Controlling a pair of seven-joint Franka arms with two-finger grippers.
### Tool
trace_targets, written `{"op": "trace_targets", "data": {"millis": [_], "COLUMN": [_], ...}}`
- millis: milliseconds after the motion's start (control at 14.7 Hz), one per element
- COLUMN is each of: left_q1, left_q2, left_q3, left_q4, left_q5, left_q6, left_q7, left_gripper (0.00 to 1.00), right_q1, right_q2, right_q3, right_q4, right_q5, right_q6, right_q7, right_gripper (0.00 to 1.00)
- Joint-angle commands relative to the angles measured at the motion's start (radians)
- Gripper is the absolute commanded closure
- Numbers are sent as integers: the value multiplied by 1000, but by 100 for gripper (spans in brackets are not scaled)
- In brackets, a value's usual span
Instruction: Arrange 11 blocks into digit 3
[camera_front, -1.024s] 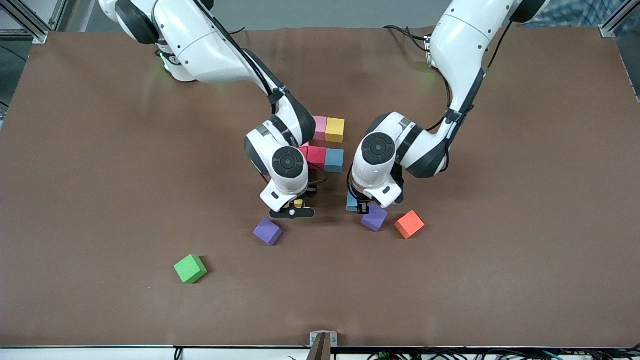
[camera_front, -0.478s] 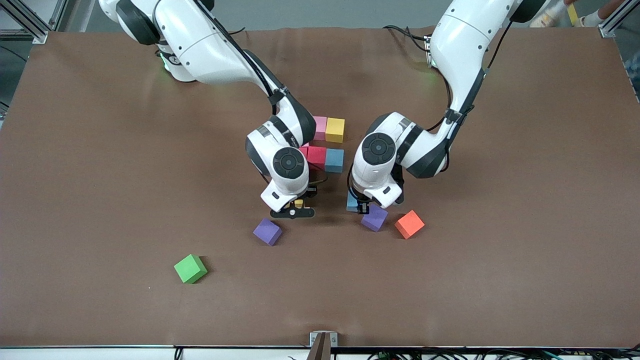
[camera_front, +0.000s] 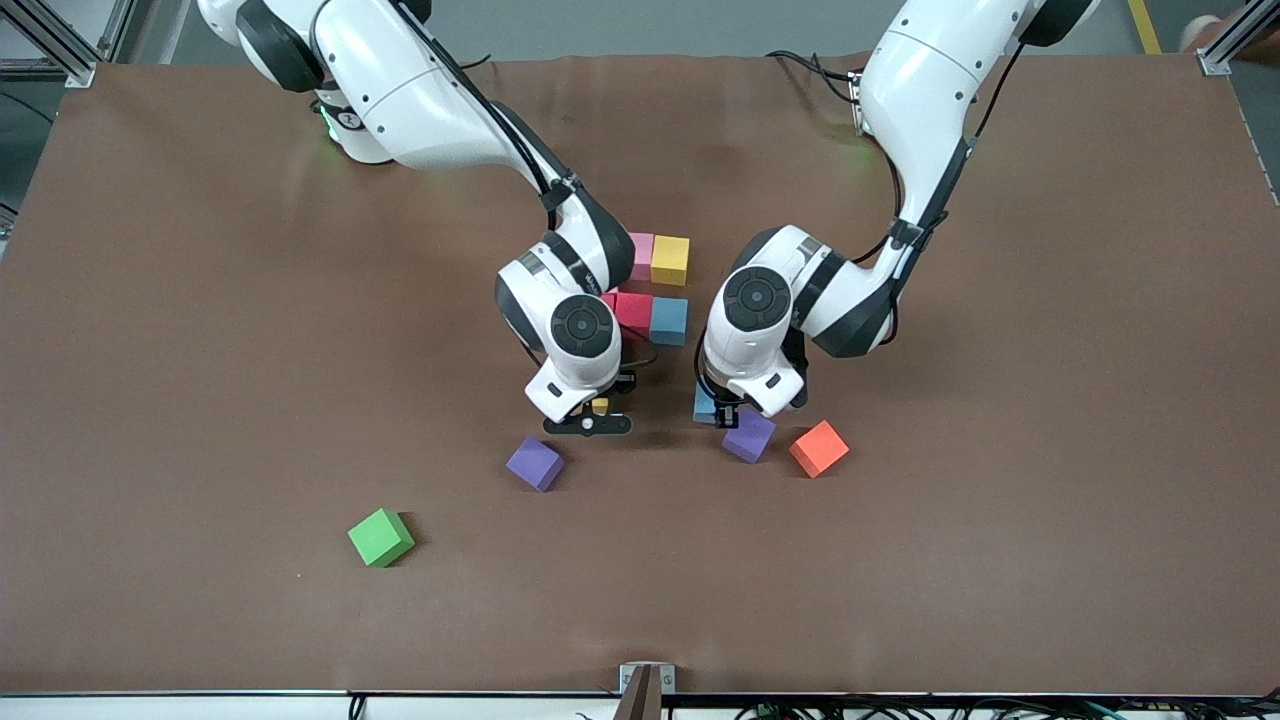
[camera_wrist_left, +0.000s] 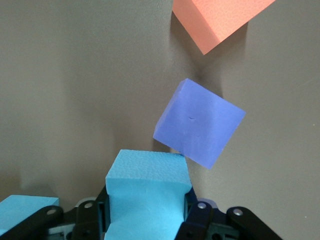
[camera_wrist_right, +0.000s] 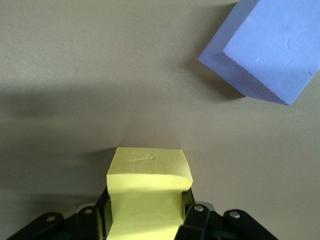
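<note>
My left gripper is shut on a light blue cube, low over the table beside a purple cube. A second light blue cube sits apart from the held one. In the front view the left gripper is mostly hidden under its wrist, with light blue showing beside it. My right gripper is shut on a yellow cube, near another purple cube. Pink, yellow, red and light blue cubes stand grouped farther from the camera, partly hidden by the right wrist.
An orange cube lies next to the purple cube by the left gripper. A green cube sits alone nearer the camera, toward the right arm's end. The two wrists hang close together over the table's middle.
The right arm has crept slightly toward the left arm's end with the yellow cube still held. The left arm and the loose cubes have not moved.
</note>
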Motion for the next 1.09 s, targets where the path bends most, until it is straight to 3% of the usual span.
{"op": "trace_targets", "data": {"millis": [0, 1024], "left_q1": [0, 1], "left_q2": [6, 8], "left_q3": [0, 0], "left_q4": [5, 5], "left_q5": [5, 5], "left_q6": [11, 11], "left_q7": [1, 1], "left_gripper": [72, 71], "right_q1": [10, 10], "right_q2": [11, 11], "right_q3": [-5, -5], "right_q4": [18, 18], "right_q5": [-7, -6], "right_q6": [-6, -6], "right_q7": [26, 55], "right_gripper": [100, 100]}}
